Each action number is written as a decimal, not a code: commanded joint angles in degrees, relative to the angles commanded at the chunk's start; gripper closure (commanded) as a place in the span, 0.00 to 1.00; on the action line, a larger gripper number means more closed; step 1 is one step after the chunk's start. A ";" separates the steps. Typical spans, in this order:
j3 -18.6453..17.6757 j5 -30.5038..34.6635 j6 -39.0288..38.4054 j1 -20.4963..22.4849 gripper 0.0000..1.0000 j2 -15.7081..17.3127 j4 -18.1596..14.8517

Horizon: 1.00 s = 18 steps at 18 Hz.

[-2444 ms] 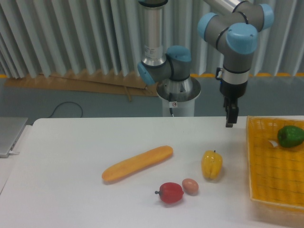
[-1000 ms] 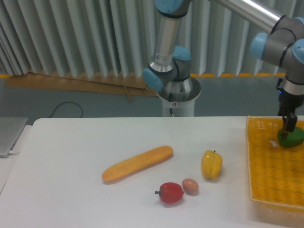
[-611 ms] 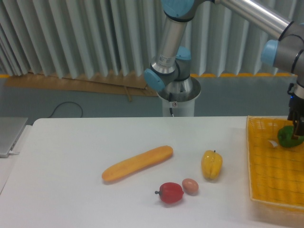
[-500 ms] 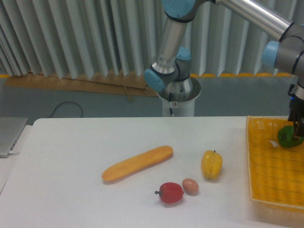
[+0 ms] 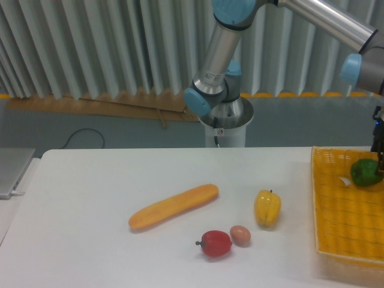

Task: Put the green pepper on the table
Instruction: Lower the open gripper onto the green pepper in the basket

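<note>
The green pepper (image 5: 364, 172) lies in the back right part of a yellow mesh basket (image 5: 342, 210) at the right end of the white table (image 5: 90, 198). My gripper (image 5: 380, 167) hangs straight down at the pepper's right side, against the frame's right edge. Most of the gripper is cut off by that edge, so I cannot tell how its fingers stand or whether they touch the pepper. A small white tag sits just left of the pepper.
On the table lie a long orange vegetable (image 5: 174, 206), a yellow bell pepper (image 5: 267, 207), a red round fruit with a stem (image 5: 215, 243) and a small brown egg-like item (image 5: 240, 235). The arm's base (image 5: 225, 114) stands behind the table.
The arm swung right from above the table to the basket and came down at the green pepper, then edged slightly further right. The pepper stayed where it was.
</note>
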 joint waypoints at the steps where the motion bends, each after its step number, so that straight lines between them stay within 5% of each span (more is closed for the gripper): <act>1: 0.00 0.00 -0.26 -0.35 0.00 -0.26 0.35; 6: -0.62 0.00 -1.41 -1.49 0.00 -1.93 3.86; 18: -2.02 0.18 -1.67 -1.67 0.00 -1.58 3.96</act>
